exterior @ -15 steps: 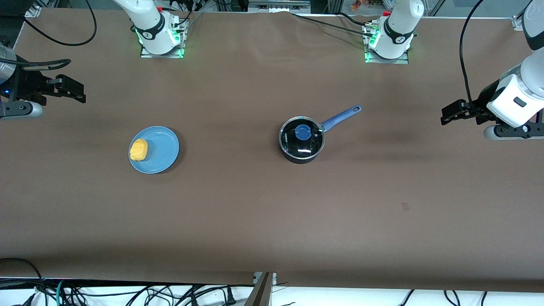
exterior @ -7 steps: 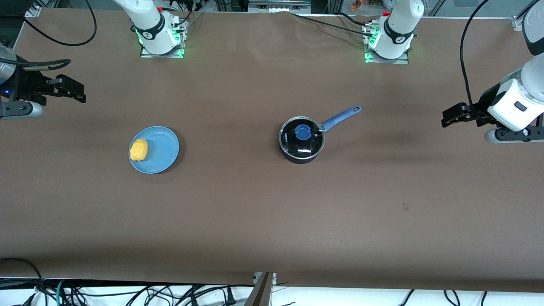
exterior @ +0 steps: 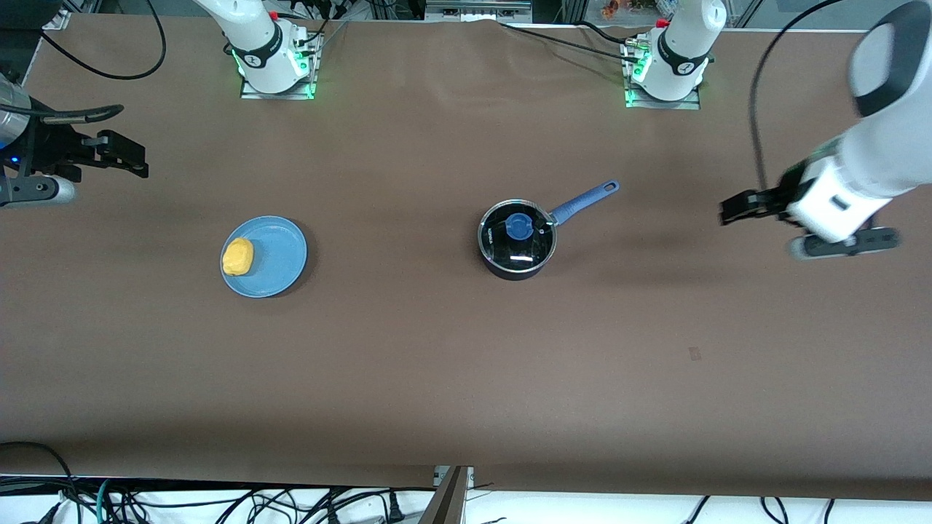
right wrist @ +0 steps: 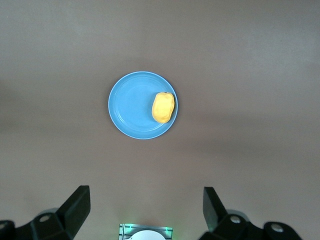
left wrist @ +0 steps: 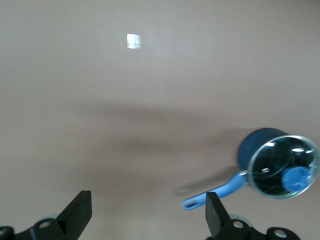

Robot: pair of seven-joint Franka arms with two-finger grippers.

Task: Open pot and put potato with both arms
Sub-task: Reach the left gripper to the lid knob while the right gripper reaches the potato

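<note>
The black pot with a long blue handle stands mid-table, its glass lid with a blue knob on it. The pot also shows in the left wrist view. The yellow potato lies on a blue plate toward the right arm's end, and shows in the right wrist view. My left gripper is open and empty over bare table, apart from the handle's tip. My right gripper is open and empty, up over the table's right-arm end, away from the plate.
The two arm bases with green lights stand at the table's edge farthest from the front camera. Cables hang below the table's front edge. The brown table surface is flat.
My left arm has swung in from the table's end toward the pot's handle. The right arm, pot, plate and potato have not moved.
</note>
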